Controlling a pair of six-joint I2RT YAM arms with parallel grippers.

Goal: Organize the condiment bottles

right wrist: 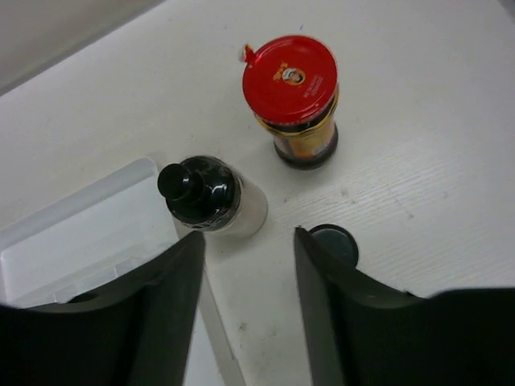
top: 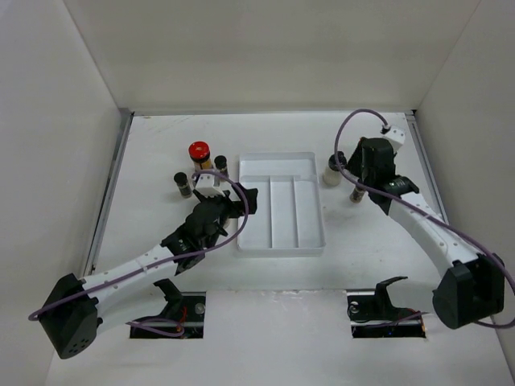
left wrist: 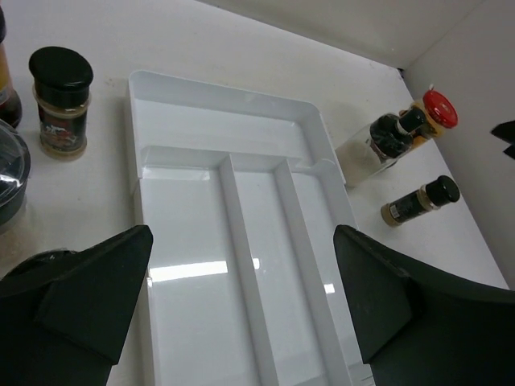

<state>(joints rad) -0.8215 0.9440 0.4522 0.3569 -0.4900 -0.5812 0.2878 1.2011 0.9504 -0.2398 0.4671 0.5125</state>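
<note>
My left gripper [top: 245, 201] is open and empty above the left side of the white divided tray [top: 310, 241]; in the left wrist view its jaws [left wrist: 243, 235] straddle the tray's long compartments. Left of the tray stand a red-lidded brown jar [top: 199, 153] and two black-capped jars [top: 183, 183] [top: 220, 166]. Black-capped jars [left wrist: 60, 100] and a clear silvery-lidded jar [left wrist: 8, 173] show in the left wrist view. My right gripper [right wrist: 249, 265] is open and empty above the table, between a white black-capped bottle [right wrist: 211, 197] and a dark cap [right wrist: 334, 243]. A red-lidded jar [right wrist: 291, 92] stands beyond them.
The tray's compartments [left wrist: 193, 265] hold nothing. The right group of a white bottle [top: 332, 171] and a dark jar [top: 355, 194] stands close to the tray's right rim. White walls enclose the table on three sides. A metal rail [top: 109, 193] runs along the left edge.
</note>
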